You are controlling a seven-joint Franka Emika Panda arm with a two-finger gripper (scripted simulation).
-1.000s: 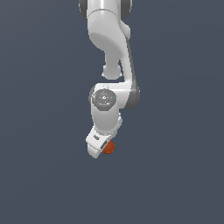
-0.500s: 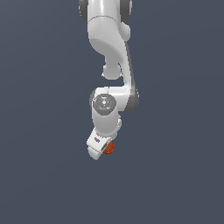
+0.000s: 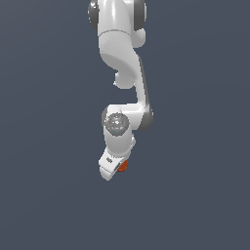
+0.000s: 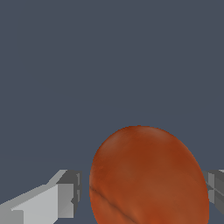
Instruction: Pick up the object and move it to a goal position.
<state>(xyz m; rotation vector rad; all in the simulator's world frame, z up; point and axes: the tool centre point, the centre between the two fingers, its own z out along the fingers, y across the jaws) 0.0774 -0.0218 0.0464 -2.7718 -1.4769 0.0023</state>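
Observation:
The object (image 4: 148, 177), an orange-red mottled ball, fills much of the wrist view between two grey fingers (image 4: 61, 199). Both fingers stand open at its sides, so my gripper (image 4: 144, 197) is not yet shut on it. In the exterior view the white gripper (image 3: 113, 168) hangs below the arm, and only a small part of the object (image 3: 123, 167) peeks out at its side, mostly hidden by the hand.
The white arm (image 3: 122, 63) reaches down from the top of the exterior view. Around it there is only a flat dark grey-blue background.
The arm's lower part and the gripper, but not the ball, have shifted slightly downward in the exterior view. There is no grasp yet.

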